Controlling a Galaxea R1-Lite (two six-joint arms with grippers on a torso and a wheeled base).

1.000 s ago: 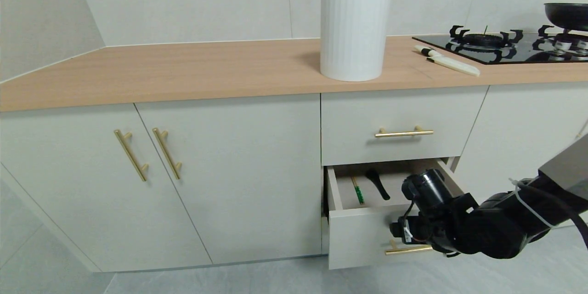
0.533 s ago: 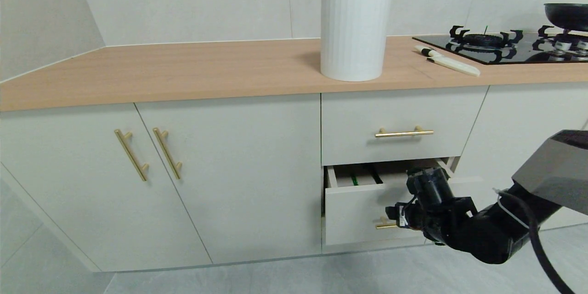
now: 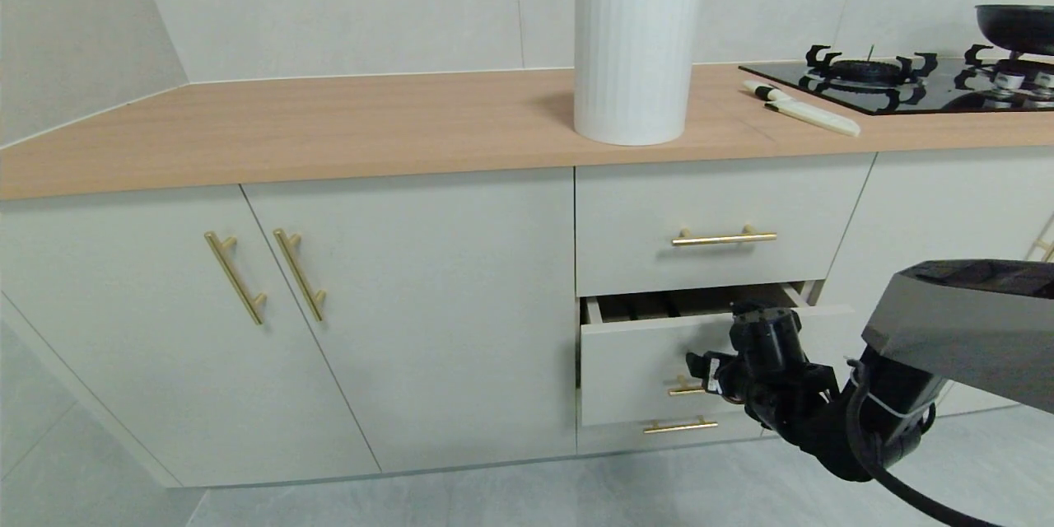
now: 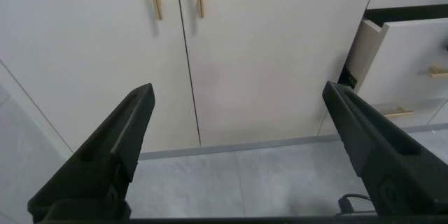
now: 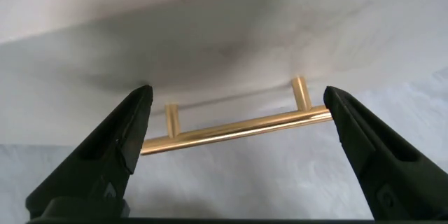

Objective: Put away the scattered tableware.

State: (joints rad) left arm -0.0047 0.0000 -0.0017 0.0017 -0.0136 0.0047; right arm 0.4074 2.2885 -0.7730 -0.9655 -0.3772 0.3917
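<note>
The middle drawer stands a narrow gap out from the cabinet, its inside dark and its contents hidden. My right gripper is right at the drawer front, by the gold handle. In the right wrist view the right gripper is open, with one finger on each side of the gold handle and nothing held. A white knife lies on the wooden counter beside the stove. My left gripper hangs open and low, facing the cabinet doors.
A tall white ribbed container stands on the counter above the drawers. A black gas stove with a pan is at the far right. The top drawer is shut. Another gold handle shows below the middle drawer.
The middle drawer has slid in from wide open to nearly shut, with my right arm following it toward the cabinet. The chopsticks and black utensil inside have gone out of sight.
</note>
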